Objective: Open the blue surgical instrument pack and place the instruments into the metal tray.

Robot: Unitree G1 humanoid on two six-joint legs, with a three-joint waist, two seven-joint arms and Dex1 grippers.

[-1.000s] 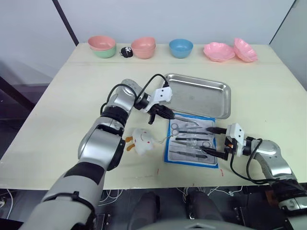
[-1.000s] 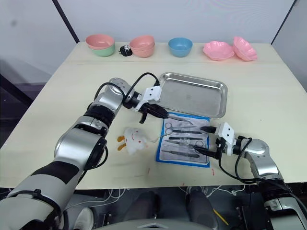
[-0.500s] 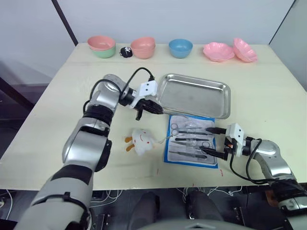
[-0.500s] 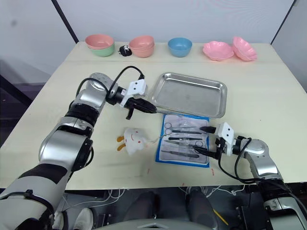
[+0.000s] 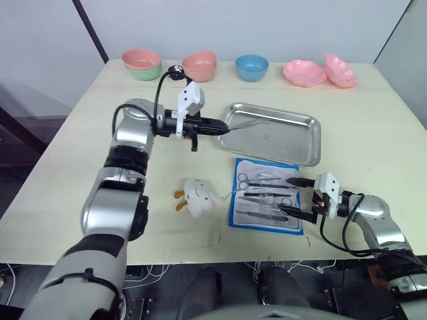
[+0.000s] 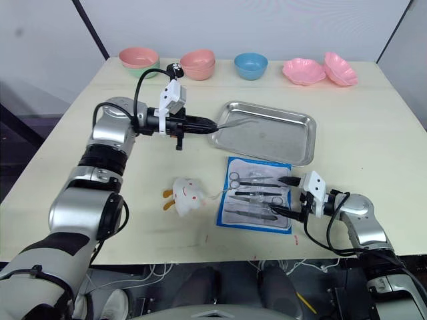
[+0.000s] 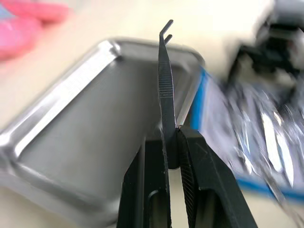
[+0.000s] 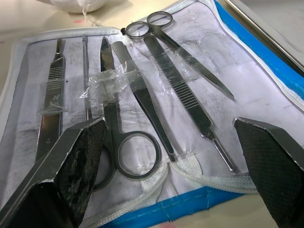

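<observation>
Steel forceps (image 7: pixel 166 78) are clamped in the left gripper (image 5: pixel 212 128), their tips over the metal tray (image 5: pixel 301 121), which holds nothing yet: the first transfer is in hand, and next they need lowering and releasing. Just in front of the tray, the opened blue surgical instrument pack (image 5: pixel 235 215) holds six instruments (image 8: pixel 142 90). Beside the pack, the right gripper (image 5: pixel 299 198) is spread wide.
</observation>
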